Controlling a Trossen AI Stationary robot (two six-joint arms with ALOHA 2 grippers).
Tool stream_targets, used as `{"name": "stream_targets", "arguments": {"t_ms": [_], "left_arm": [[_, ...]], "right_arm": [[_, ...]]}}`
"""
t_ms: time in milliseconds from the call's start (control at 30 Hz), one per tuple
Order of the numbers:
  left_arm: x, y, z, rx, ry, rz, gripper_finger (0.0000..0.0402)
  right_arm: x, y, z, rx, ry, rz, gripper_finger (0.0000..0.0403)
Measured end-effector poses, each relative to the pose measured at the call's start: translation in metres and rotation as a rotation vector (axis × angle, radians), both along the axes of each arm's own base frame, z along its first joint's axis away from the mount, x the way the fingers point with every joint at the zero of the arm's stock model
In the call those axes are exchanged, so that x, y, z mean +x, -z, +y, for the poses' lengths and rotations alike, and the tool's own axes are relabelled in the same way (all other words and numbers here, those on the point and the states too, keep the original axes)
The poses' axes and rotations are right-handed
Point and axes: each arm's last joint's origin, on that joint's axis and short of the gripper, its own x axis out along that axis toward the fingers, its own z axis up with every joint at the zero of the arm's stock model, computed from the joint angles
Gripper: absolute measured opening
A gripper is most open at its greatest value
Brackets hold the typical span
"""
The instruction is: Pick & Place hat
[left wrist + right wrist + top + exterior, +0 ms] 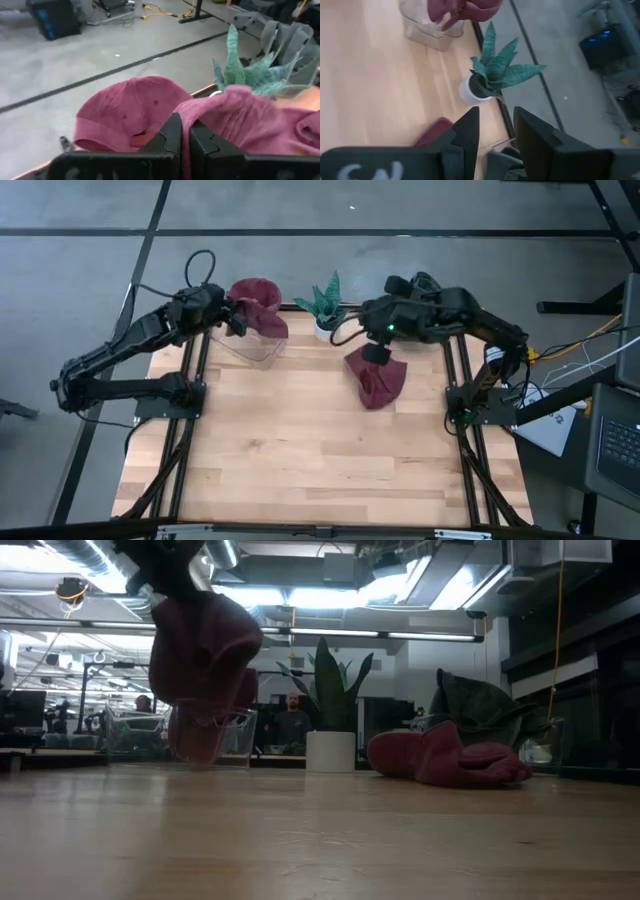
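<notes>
A maroon hat (256,302) hangs at the table's far left, over the far side of a clear plastic container (252,346), with my left gripper (238,316) shut on it. In the low view this hat (205,645) droops down to the container's top (212,735). A second maroon hat (378,382) lies crumpled on the table at the far right, also seen in the low view (450,758). My right gripper (375,352) hovers above it, open, with nothing between its fingers (467,132). My left gripper pinches a bunched fold of the hat's cloth (186,116) between its two fingers (170,137). The fingers slant down toward the table's far side. The hat is lifted off the table and sags slack on both sides of the fingers, its crown (127,112) beside them.
A small potted plant (325,305) in a white pot (470,90) stands at the far edge between the container and the second hat. The near half of the wooden table (320,470) is bare wood. Black frame rails run along both sides.
</notes>
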Motion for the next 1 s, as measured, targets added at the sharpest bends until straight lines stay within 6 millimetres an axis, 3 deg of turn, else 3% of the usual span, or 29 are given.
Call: {"name": "stream_targets", "arguments": {"t_ms": [200,700,1000], "left_arm": [[0.013,0.001,0.007,-0.046,0.196,-0.041,0.0013],[0.002,0.014,0.02,-0.062,0.056,0.134,0.0009],[-0.002,0.023,0.038,-0.125,0.083,0.179,0.0008]], "right_arm": [[-0.006,-0.003,-0.01,0.058,-0.009,-0.01,0.012],[-0.006,-0.003,-0.013,0.047,-0.04,0.01,0.0119],[-0.005,-0.004,-0.023,0.045,-0.007,-0.009,0.0119]]}}
